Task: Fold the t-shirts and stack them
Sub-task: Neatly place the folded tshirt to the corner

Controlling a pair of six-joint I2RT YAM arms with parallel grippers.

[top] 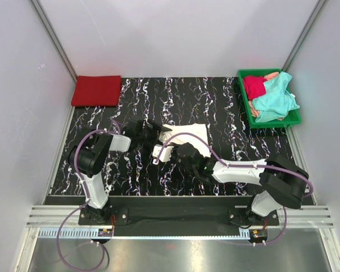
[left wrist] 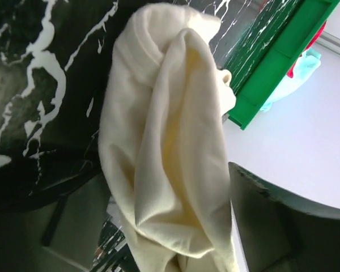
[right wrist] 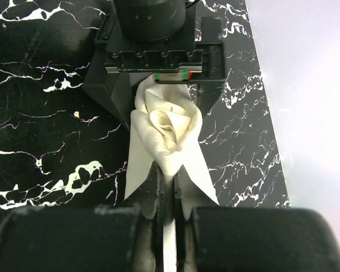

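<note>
Pinching a gathered fold of the cream-white t-shirt (top: 188, 136) near the middle of the table (top: 226, 102) with the right gripper (right wrist: 169, 173), with jaws pressed together on the cloth. Straddling the same bunch from the left with the left gripper (top: 158, 133), with jaws spread wide and seemingly not clamped. Judged early in the job: only the red t-shirt (top: 96, 90) folded flat at the far left corner. Left to fold and stack: this cream one, plus the teal t-shirt (top: 275, 99) and crimson t-shirt (top: 254, 86) heaped in the green tray (top: 243, 102) at the far right corner.
</note>
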